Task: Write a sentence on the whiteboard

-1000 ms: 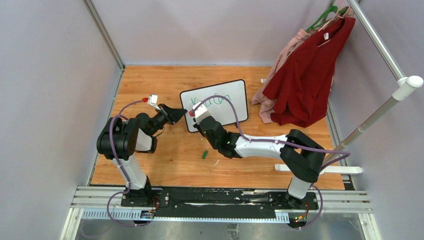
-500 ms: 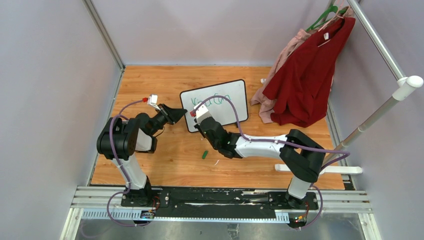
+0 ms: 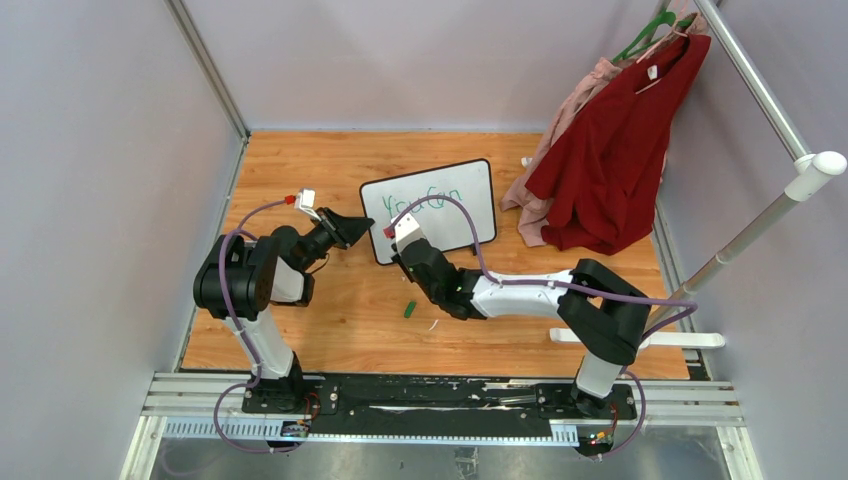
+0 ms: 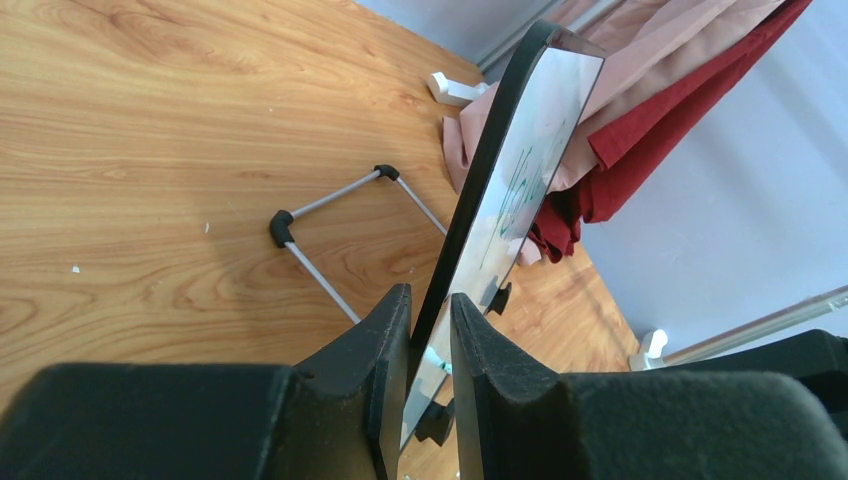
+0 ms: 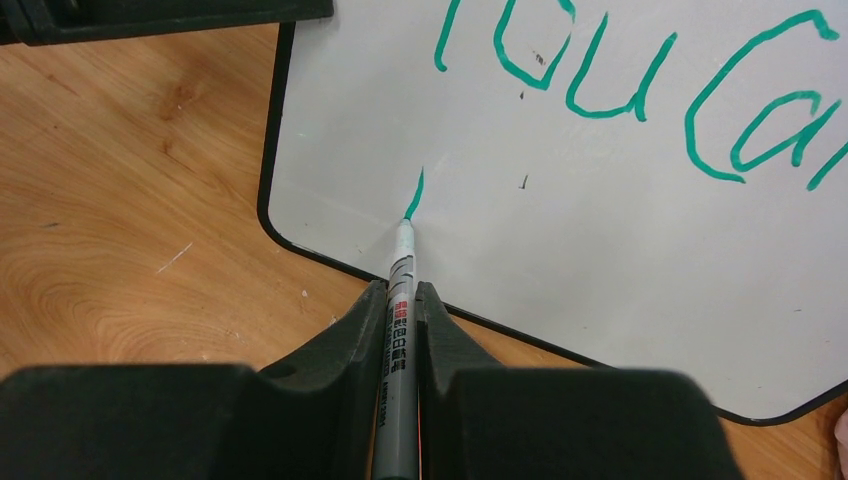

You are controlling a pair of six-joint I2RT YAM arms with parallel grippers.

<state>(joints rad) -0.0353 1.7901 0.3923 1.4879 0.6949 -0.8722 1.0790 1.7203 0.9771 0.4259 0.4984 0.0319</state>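
Right wrist view: right gripper (image 5: 402,296), squeezing a grey marker pen (image 5: 403,258), has dropped to the black-framed white board (image 5: 600,260)'s bottom left corner, starting the green writing (image 5: 605,114)'s second line.

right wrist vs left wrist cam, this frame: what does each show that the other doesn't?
Right wrist only: the right hand shut on the marker, its tip on the whiteboard at the lower end of a short green stroke, below a readable "You Ca".
Left wrist only: the left hand pinching the board's edge, seen edge-on; the wire stand behind it; the red garment.
Both: the whiteboard, the green sentence, the wooden table.
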